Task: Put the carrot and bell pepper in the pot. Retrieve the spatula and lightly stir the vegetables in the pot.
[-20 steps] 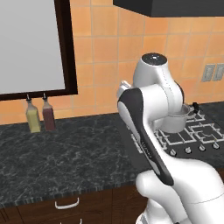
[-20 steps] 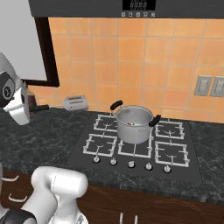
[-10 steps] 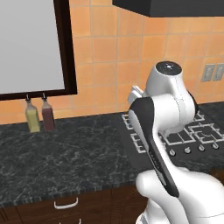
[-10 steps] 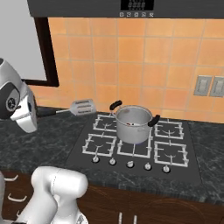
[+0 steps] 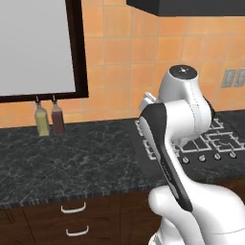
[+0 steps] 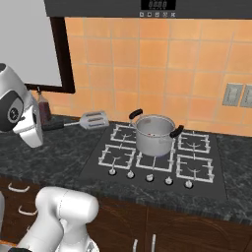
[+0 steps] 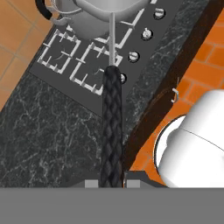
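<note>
A white robot arm holds the spatula (image 6: 83, 121) level above the dark stone table (image 6: 64, 155), its jaws clamped on the near end of the braided dark handle, as the hand view shows; the gripper (image 7: 112, 183) sits at the bottom of that view with the handle running straight out from between its fingertips. In the right base view the pale slotted blade hangs in the air just left of the stove (image 6: 152, 157), pointing toward the pot (image 6: 153, 134) but apart from it. The steel pot stands on the far middle burner of the black stove, its two black side handles sticking out left and right. Something reddish shows inside the pot near its far wall; it is too small to tell whether it is the pepper, and the carrot cannot be made out. In the hand view the thin metal shaft of the spatula leads up toward the pot's rim at the top edge, with the white burner grates and a row of knobs (image 7: 134, 56) below it. In the left base view two bottles (image 5: 49, 119), one yellowish and one dark red, stand side by side at the far edge of the table under a dark-framed window (image 5: 76, 52), well left of the stove. Orange tiles cover the wall behind.
</note>
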You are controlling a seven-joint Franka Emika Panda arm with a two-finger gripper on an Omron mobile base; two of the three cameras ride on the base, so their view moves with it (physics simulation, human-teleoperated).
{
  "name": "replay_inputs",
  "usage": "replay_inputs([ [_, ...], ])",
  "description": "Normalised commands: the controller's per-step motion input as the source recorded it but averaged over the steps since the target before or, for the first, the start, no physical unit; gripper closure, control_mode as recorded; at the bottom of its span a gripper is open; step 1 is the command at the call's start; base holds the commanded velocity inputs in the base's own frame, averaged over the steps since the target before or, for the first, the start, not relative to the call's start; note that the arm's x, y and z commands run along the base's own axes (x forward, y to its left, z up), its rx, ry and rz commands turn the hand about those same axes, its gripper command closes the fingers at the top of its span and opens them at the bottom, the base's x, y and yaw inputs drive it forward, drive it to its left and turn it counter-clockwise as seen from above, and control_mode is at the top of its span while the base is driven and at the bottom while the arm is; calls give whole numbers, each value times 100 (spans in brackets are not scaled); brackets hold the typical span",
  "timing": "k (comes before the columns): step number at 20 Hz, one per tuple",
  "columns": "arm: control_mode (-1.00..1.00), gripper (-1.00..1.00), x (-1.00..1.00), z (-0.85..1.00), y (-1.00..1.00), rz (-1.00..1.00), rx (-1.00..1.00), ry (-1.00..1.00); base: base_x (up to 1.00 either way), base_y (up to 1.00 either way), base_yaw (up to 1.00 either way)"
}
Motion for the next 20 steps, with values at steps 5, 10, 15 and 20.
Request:
replay_inputs([
  [5, 100, 100, 0, 0, 0, 0, 0, 0, -57, -67, 2],
  [10, 100, 100, 0, 0, 0, 0, 0, 0, 19, -100, 0],
  [15, 100, 100, 0, 0, 0, 0, 0, 0, 22, -100, 0],
  [20, 100, 100, 0, 0, 0, 0, 0, 0, 7, -100, -5],
])
